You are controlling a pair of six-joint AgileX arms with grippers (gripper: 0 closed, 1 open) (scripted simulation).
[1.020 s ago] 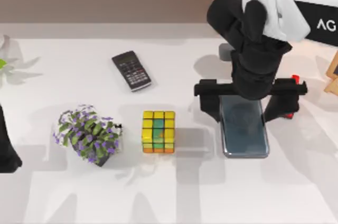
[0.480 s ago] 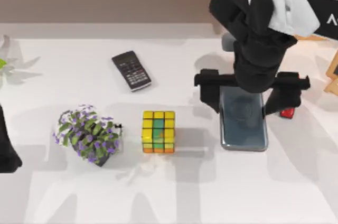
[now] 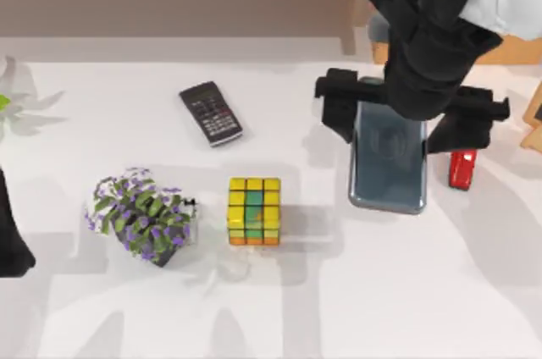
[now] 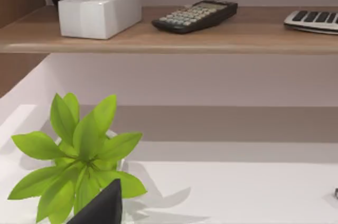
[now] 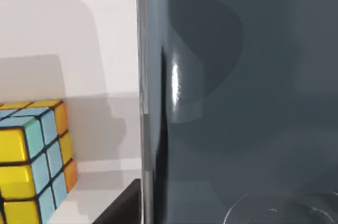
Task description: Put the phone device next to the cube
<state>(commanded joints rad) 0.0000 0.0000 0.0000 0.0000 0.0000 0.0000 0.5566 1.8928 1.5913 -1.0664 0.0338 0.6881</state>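
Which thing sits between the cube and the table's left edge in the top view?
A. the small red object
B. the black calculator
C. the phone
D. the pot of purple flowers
D: the pot of purple flowers stands just left of the cube, on the same row.

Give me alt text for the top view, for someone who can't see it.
The right arm's claw grips the phone by its long edges, right of the yellow cube with a gap between them. A calculator and flowering plant sit further left, a small red object beside the phone, and the left arm at the left edge.
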